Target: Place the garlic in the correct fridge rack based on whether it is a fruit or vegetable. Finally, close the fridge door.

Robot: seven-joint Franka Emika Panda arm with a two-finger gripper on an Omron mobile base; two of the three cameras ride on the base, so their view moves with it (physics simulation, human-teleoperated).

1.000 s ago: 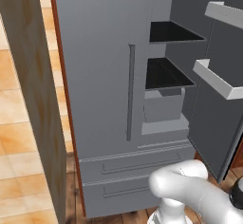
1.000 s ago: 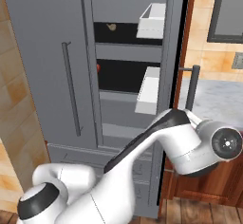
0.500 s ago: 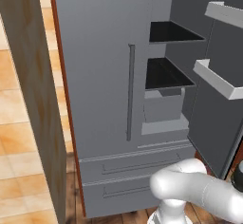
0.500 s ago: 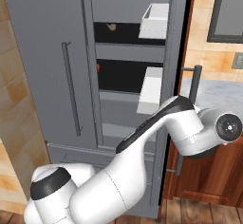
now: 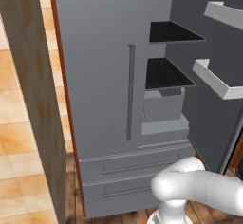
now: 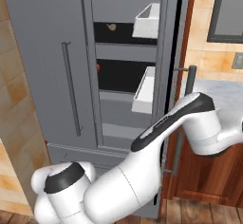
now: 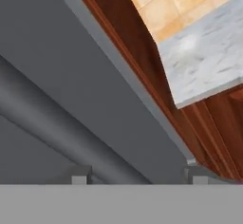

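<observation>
Garlic (image 6: 111, 27) sits on the upper fridge rack (image 6: 114, 33), a small tan lump toward the back, well clear of the arm. A small red fruit (image 6: 98, 68) shows at the left edge of the lower shelf (image 6: 118, 76). So the placing looks done; what remains is the door.

Fridge door (image 6: 173, 52) stands open, swung out to the right, its white bins (image 6: 147, 20) facing the interior. The arm reaches round the outside of that door, toward its long grey handle (image 6: 186, 109).

In the hand view the handle bar (image 7: 61, 123) runs diagonally across the grey door face, with the fingertips (image 7: 79, 175) rising at the bottom on either side of it. Jaws stand apart, straddling the bar; whether they touch it cannot be told. Marble counter (image 7: 209, 52) and tiled wall lie beyond the door edge.

Step in hand, by this reading: swinging the door shut. Next move calls for swinging the door further along its hinge arc until it meets the fridge body.
</observation>
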